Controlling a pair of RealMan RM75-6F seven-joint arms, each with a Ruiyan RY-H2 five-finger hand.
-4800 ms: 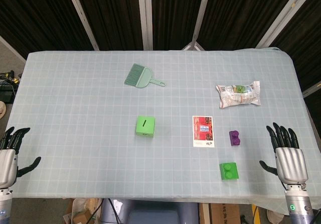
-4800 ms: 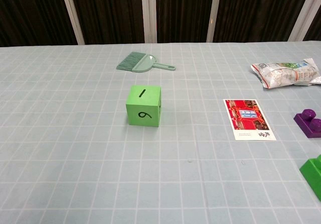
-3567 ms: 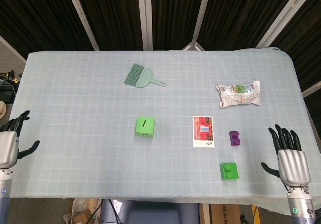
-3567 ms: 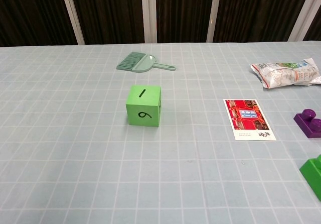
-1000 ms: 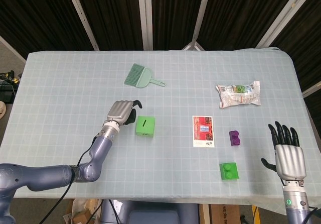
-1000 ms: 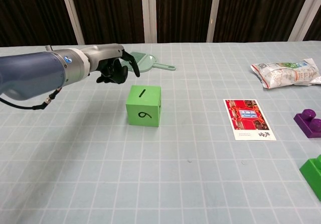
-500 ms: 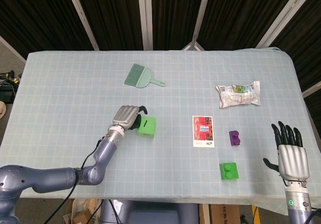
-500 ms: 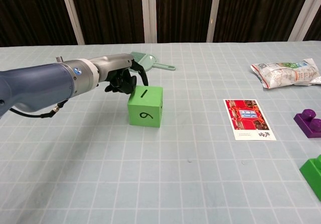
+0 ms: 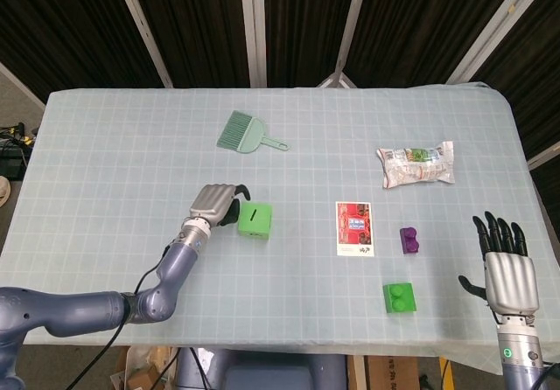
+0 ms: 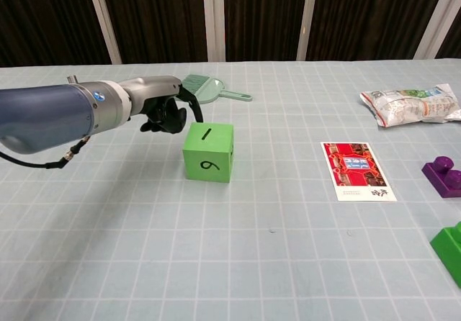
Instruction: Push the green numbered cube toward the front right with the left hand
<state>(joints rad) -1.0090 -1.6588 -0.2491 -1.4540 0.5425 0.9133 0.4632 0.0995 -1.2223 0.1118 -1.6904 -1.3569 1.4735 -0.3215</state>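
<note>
The green cube (image 9: 254, 220) (image 10: 209, 152) stands left of the table's middle, with "1" on its top face and a "6" or "9" on the face toward me. My left hand (image 9: 214, 205) (image 10: 167, 114) is at the cube's far left side, fingers curled in with nothing held. The dark fingertips (image 10: 181, 118) are at the cube's upper back-left edge; I cannot tell whether they touch it. My right hand (image 9: 509, 268) hovers at the front right table edge with fingers spread and holds nothing. The chest view does not show it.
A green hand brush (image 9: 248, 134) (image 10: 202, 89) lies behind the cube. A red card (image 9: 354, 228) (image 10: 357, 170) lies to the cube's right, then a purple brick (image 9: 409, 240) and a green brick (image 9: 399, 298). A snack packet (image 9: 416, 163) lies at the back right.
My left arm swung in from the left table edge to the cube. The cube shifted slightly to the right. In the last half second the hand drew back a little to the left.
</note>
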